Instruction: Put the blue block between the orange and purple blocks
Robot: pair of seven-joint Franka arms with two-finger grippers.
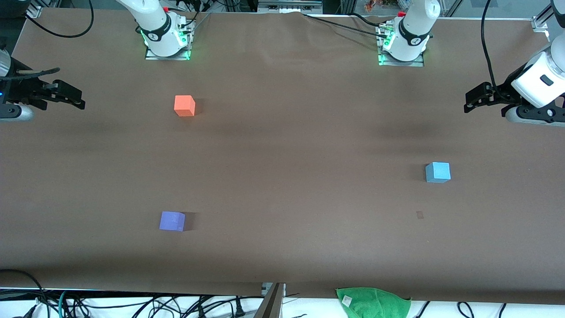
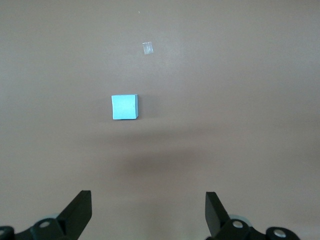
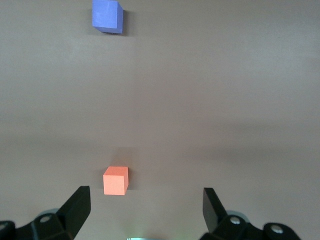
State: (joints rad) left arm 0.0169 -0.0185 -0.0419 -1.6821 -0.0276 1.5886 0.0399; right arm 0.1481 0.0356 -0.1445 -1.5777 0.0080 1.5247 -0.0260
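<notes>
Nothing of the task is done yet: the sky-blue cube sits alone on the brown table toward the left arm's end, well apart from its two companions. The orange cube stands toward the right arm's end, and the violet-purple cube lies at about six o'clock from it, nearer the front camera, with a bare stretch of tabletop between the pair. Seen from that gap, the blue cube lies at roughly three o'clock on the front view's face. The left gripper hangs in the air over its own end of the table with its fingers spread wide and nothing between them; its wrist view shows the blue cube on the table ahead, untouched. The right gripper waits likewise, spread and empty, over its end. Still to come, by this showing: the reach, the pickup, the carry across and the set-down between orange and purple.
</notes>
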